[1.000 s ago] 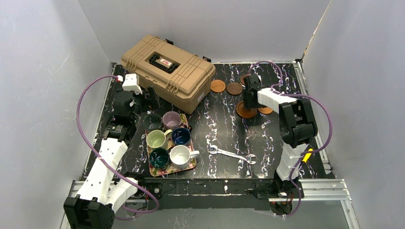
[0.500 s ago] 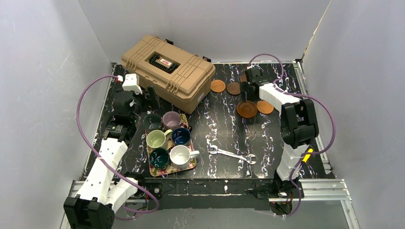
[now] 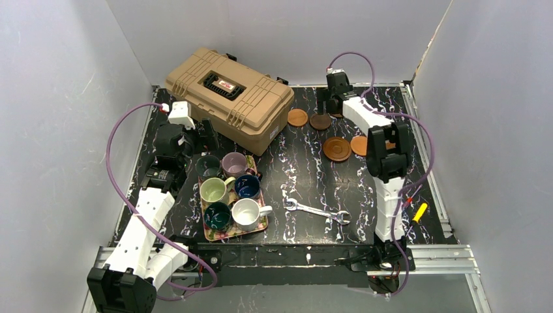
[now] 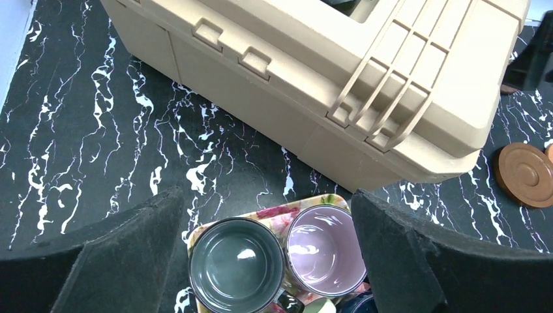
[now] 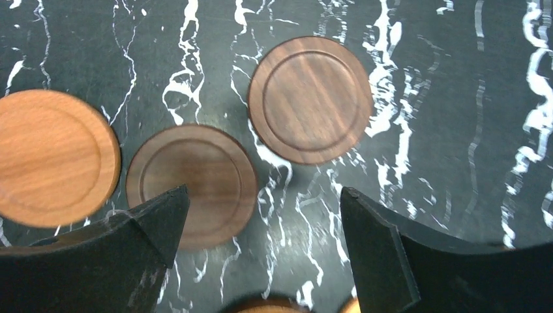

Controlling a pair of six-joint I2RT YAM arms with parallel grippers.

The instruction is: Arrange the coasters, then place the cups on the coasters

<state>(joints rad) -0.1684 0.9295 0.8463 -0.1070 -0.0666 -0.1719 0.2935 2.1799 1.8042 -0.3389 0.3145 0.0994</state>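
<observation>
Several cups stand on a floral tray [image 3: 261, 229] at the left: dark green cup [image 3: 208, 165], mauve cup [image 3: 233, 163], yellow-green, navy, teal and white ones. My left gripper [image 4: 266, 194] hangs open above the dark green cup [image 4: 236, 264] and mauve cup [image 4: 324, 251], holding nothing. At the back right lie the coasters. My right gripper [image 5: 261, 195] is open and empty over an orange coaster [image 5: 52, 156], a brown coaster [image 5: 192, 186] and a dark brown coaster [image 5: 310, 98]. A larger rimmed coaster [image 3: 337, 149] and an orange coaster [image 3: 358, 145] lie nearer.
A tan toolbox [image 3: 228, 94] sits at the back left, close to the left gripper [image 3: 207, 134]. A steel wrench [image 3: 316, 212] lies near the front centre. A small yellow object [image 3: 418, 212] lies by the right arm's base. White walls close in three sides.
My right gripper left the larger rimmed coaster on the table, swung toward the back over the small coasters, and its jaws spread wider. The left arm has not moved.
</observation>
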